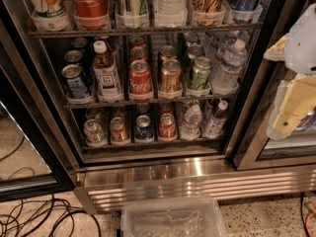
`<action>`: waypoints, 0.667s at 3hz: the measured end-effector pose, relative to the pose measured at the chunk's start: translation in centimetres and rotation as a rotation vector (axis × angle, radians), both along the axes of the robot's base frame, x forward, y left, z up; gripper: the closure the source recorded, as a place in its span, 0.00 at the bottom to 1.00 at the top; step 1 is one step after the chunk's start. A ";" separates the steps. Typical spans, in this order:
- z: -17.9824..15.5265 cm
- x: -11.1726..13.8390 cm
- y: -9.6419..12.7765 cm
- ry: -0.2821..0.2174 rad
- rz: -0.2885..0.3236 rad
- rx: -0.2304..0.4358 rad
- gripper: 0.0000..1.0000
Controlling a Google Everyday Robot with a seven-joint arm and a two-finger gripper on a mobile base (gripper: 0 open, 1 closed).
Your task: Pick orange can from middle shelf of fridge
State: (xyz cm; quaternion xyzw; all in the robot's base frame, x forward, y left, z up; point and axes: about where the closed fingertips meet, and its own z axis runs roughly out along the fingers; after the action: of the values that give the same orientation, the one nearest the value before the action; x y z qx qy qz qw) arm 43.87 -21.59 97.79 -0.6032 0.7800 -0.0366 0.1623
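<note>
On the middle shelf (148, 101) the orange can (169, 78) sits ungrabbed; gripper (291, 83) off right, open and empty, whole pick left.

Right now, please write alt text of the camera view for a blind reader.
The orange can stands at the front of the middle shelf of the fridge, between a red can and a green can. The gripper hangs at the right, outside the fridge.

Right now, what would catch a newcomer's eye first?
The fridge fills the view, its middle shelf lined with drinks; the orange can stands at the front beside a red Coke can. The gripper hangs at the right edge, level with that shelf.
</note>
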 end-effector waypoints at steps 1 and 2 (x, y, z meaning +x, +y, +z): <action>0.0 0.0 0.0 0.000 0.000 0.000 0.00; -0.6 0.8 0.9 -0.023 -0.003 0.045 0.00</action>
State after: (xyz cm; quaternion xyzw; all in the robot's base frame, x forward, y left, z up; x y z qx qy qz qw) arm 44.63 -20.70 97.22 -0.5979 0.7796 -0.0260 0.1846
